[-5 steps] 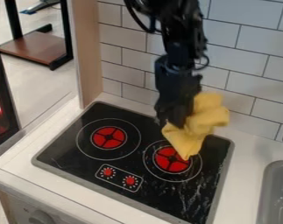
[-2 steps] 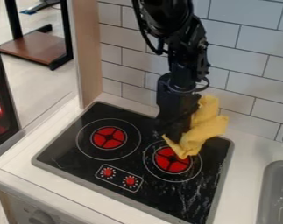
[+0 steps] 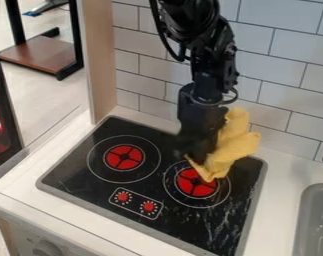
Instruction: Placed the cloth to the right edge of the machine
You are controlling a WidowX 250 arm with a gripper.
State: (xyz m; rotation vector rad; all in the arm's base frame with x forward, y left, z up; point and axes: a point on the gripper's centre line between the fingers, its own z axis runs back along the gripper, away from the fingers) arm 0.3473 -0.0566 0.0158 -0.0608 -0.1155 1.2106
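Since the first frame my arm has come down a little toward the stove (image 3: 174, 227), and the yellow cloth (image 3: 232, 150) has shifted slightly with it. In the camera view the cloth bunches against the gripper (image 3: 198, 154), over the back of the right burner (image 3: 196, 184); I can't tell whether I'm pinching it. I judge the carry mostly done, with settling it at the right edge and backing clear left.
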